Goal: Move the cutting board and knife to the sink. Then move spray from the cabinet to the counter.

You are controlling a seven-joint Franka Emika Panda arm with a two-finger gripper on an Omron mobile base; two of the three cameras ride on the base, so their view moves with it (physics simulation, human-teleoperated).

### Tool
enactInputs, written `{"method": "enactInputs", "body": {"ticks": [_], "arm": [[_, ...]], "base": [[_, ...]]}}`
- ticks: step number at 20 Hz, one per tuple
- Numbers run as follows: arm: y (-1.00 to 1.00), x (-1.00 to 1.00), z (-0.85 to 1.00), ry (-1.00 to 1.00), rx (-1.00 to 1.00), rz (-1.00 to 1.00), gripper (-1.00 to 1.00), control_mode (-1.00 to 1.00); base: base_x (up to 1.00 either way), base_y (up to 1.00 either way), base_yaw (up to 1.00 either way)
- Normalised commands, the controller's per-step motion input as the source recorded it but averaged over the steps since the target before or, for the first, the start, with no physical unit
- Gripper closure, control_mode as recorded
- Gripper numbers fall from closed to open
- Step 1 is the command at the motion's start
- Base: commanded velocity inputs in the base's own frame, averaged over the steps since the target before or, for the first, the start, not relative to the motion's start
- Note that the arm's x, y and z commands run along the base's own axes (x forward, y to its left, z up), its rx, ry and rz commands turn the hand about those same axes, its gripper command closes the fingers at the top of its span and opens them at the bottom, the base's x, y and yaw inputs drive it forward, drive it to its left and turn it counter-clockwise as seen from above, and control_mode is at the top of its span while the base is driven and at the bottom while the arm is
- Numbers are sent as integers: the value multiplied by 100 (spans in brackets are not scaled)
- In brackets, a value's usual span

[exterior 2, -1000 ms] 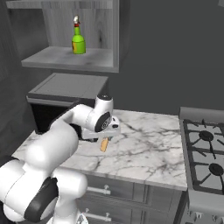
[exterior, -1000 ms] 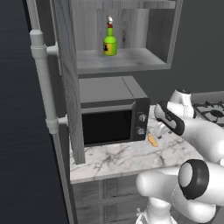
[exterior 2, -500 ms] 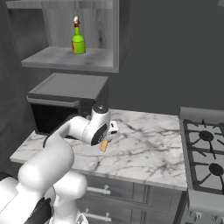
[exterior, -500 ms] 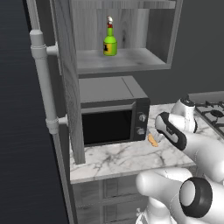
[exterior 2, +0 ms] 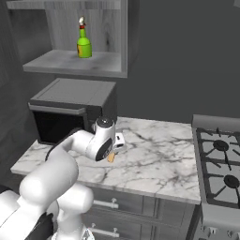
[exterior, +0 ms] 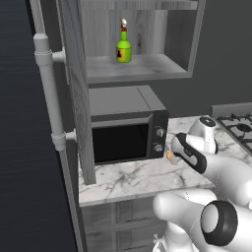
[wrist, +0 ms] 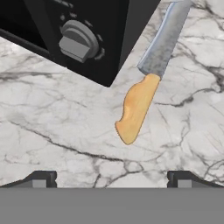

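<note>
1. Left base view: the spray (exterior: 123,45) stands upright on the shelf of the cabinet (exterior: 74,98), near the back. Below it a microwave (exterior: 127,130) sits on the counter (exterior: 142,177), at its left end. The arm reaches in from the lower right, and its hand hides most of the knife (exterior: 169,156); just an orange bit shows beside the microwave's front right corner.

2. Right base view: the spray (exterior 2: 84,43) is on the cabinet (exterior 2: 75,63) shelf, toward the back. The arm bends over the counter (exterior 2: 159,159), with its hand just right of the microwave (exterior 2: 70,110). The knife's orange handle (exterior 2: 111,158) peeks out under the hand, lying on the counter. A stove (exterior 2: 220,168) adjoins the counter's right edge.

3. Hand view: the knife (wrist: 148,74) lies flat on the counter (wrist: 52,140), its orange handle (wrist: 134,109) nearest the gripper (wrist: 109,178) and its grey blade running away beside the microwave (wrist: 74,39) corner. The gripper is spread wide; its fingertips (wrist: 41,178) hold nothing and sit apart from the handle.
</note>
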Motion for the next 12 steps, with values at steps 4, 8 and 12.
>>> {"method": "enactInputs", "body": {"ticks": [4, 8, 12], "arm": [[0, 12, -7, 0, 0, 0, -100, -100], [0, 15, -7, 0, 0, 0, -100, -100], [0, 11, 0, 0, 0, 0, -100, -100]], "base": [[0, 0, 0], [0, 0, 0], [0, 0, 0]]}}
